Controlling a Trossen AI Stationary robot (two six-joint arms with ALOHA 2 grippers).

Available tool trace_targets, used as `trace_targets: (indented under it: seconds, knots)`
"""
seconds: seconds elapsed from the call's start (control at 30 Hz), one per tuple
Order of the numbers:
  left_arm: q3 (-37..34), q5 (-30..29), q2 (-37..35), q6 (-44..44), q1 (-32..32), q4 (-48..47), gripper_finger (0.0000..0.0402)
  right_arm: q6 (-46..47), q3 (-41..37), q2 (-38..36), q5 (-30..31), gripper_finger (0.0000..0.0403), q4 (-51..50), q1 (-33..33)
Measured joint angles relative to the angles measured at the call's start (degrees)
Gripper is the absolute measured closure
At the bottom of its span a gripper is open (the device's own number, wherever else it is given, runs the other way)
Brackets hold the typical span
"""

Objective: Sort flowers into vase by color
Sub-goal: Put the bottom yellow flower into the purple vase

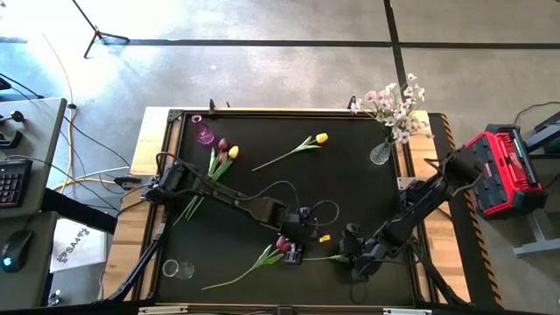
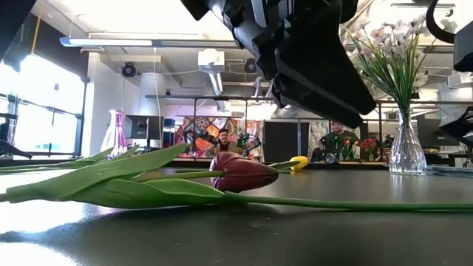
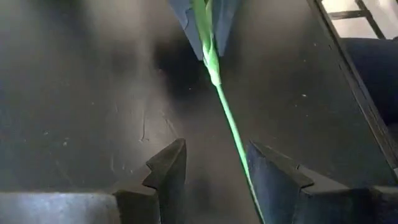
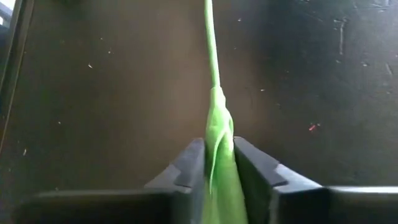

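Nearest the low camera, lying flat on the desk (image 1: 262, 157): dark red tulip (image 2: 244, 171), long leaves trailing away from its head, touching the outer side of the left hand (image 1: 300, 255) in the high view.

Far out past the left arm's elbow side, near the desk's front corner: small clear glass (image 1: 178, 269). At the far corner on that same side, well apart from both hands: pink vase (image 1: 203, 131). Just beside it, lying together: pair of tulips (image 1: 226, 150), one dark red and one yellow, stems pointing toward the left arm.

Left hand low over the desk near the front edge, fingers (image 3: 168, 168) spread wide, gripping nothing. Between them, closer to one finger, runs a thin green stem (image 3: 233, 124); cannot tell whether it touches that finger.

Between the two hands, just beyond the stem: small yellow mark on the arm or its cable, not a flower. Well beyond both hands, mid-desk: yellow tulip (image 1: 320, 138), lying alone.

Right hand (image 4: 217, 149) facing the left hand, near it, fingers pinched tight on the leafy part of the same green stem, which runs straight out ahead of the fingertips.

Far behind the right hand, at the far corner: clear vase (image 1: 380, 154), upright, holding pale pink-white blossoms (image 1: 395, 105).
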Motion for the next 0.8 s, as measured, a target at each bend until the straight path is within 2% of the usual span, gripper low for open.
trace_targets:
  seconds: [0.13,0.3,0.4,0.63,0.8]
  knots:
    - [-0.02,0.07,0.0,0.0,0.41,0.46,0.0245,-2.05,-0.17,-3.16,0.23,0.0393,-1.58,-0.1]
    - [-0.02,0.11,0.0,0.0,1.29,0.64,0.0245,0.03,-0.14,-6.98,3.82,0.0385,-4.69,-2.35]
    - [-0.02,-0.31,0.0,0.44,1.75,1.46,0.0245,2.05,-0.14,-8.61,4.03,0.0393,-5.77,-4.7]
    - [-0.02,-6.31,0.0,5.6,1.8,1.56,0.0245,7.06,-0.14,-9.64,1.41,0.0398,-6.21,-11.49]
    - [-0.02,-7.1,0.0,8.31,1.8,1.15,0.0245,7.1,-0.14,-9.66,-2.42,0.04,-5.98,-15.9]
